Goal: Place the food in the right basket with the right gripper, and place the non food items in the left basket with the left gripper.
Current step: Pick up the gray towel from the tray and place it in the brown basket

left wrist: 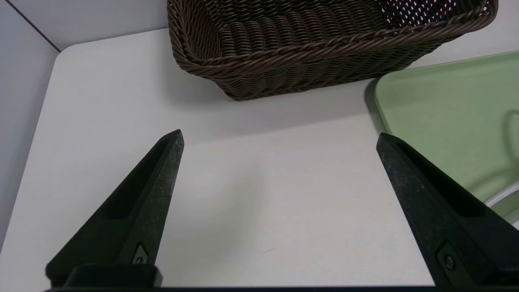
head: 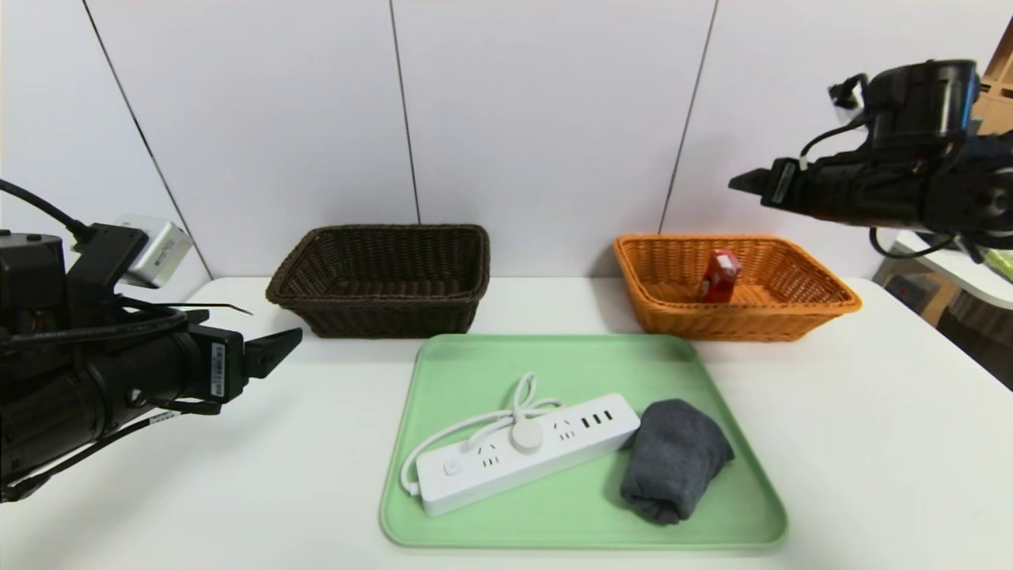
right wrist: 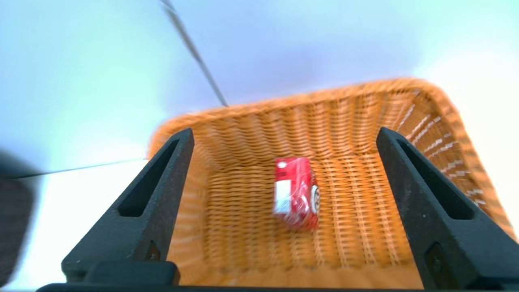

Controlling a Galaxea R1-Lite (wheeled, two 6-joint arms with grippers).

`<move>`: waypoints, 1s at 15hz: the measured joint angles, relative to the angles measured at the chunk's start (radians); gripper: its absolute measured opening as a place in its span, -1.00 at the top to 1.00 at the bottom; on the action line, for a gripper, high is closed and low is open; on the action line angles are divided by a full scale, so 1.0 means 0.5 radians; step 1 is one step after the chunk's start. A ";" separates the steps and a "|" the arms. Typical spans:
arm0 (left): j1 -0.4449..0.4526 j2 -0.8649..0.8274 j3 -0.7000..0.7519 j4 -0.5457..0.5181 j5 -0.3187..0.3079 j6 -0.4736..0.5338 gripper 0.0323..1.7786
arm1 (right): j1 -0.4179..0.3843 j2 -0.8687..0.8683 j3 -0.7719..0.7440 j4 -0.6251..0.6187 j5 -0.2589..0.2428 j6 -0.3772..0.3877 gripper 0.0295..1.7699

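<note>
The right tool [right wrist: 285, 136] gapes wide and empty above the orange basket [head: 752, 323], presumably to free the red packet [right wrist: 295, 194] there as food.

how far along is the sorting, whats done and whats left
Done: the red packet is in the orange basket. In hand: nothing; the right gripper is open above that basket, and the left gripper is open and empty over the table. Left: the power strip and grey cloth, both on the green tray, need to go in the dark basket.
</note>
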 joint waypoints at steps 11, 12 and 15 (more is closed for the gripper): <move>-0.260 -0.009 -0.081 0.015 0.064 0.000 -0.90 | 0.205 -0.792 0.031 1.322 -0.006 0.070 -0.89; -0.263 -0.011 -0.075 0.014 0.064 -0.003 -0.90 | 0.238 -0.807 0.024 1.471 0.000 0.139 -0.89; -0.275 -0.042 -0.063 0.023 0.068 -0.049 -0.90 | 0.417 -0.748 -0.080 1.909 0.028 0.552 -0.91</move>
